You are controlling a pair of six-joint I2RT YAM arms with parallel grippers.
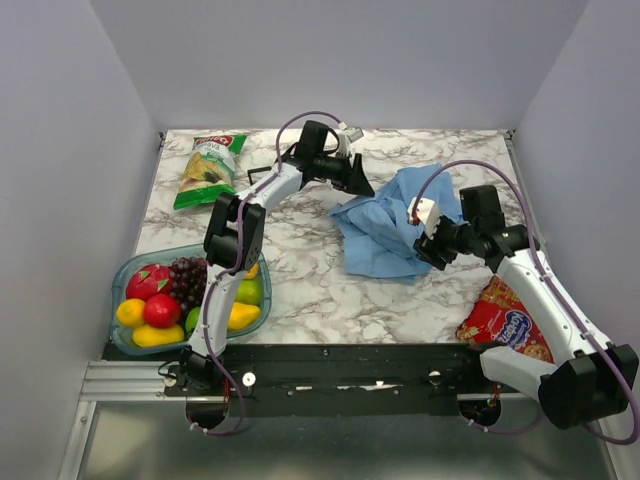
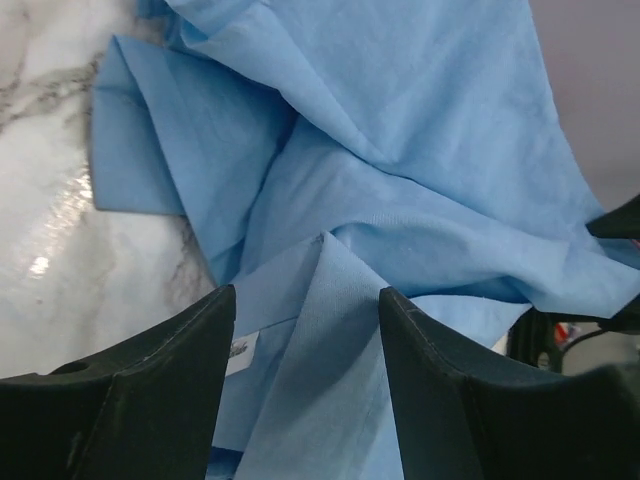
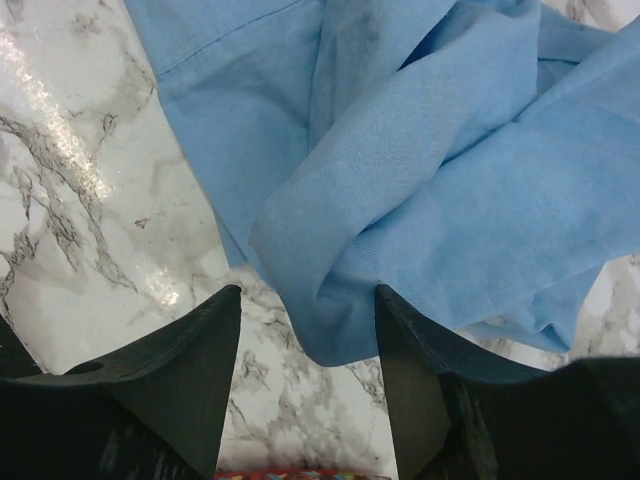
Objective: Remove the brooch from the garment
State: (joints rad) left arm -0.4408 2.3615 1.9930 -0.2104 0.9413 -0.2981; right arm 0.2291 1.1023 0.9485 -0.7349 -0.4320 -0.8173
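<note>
The light blue shirt (image 1: 392, 226) lies crumpled on the marble table, right of centre. No brooch shows in any view. My left gripper (image 1: 360, 186) is open at the shirt's far left edge; in the left wrist view a raised fold of the shirt (image 2: 330, 300) stands between its fingers, next to a white label (image 2: 241, 352). My right gripper (image 1: 432, 252) is open at the shirt's right edge; in the right wrist view a rounded fold of the shirt (image 3: 340, 300) hangs between its fingers above the table.
A teal bowl (image 1: 130, 268) of fruit sits at the near left. A green snack bag (image 1: 208, 170) lies at the far left. A red snack bag (image 1: 505, 320) lies near right, under my right arm. White walls enclose the table.
</note>
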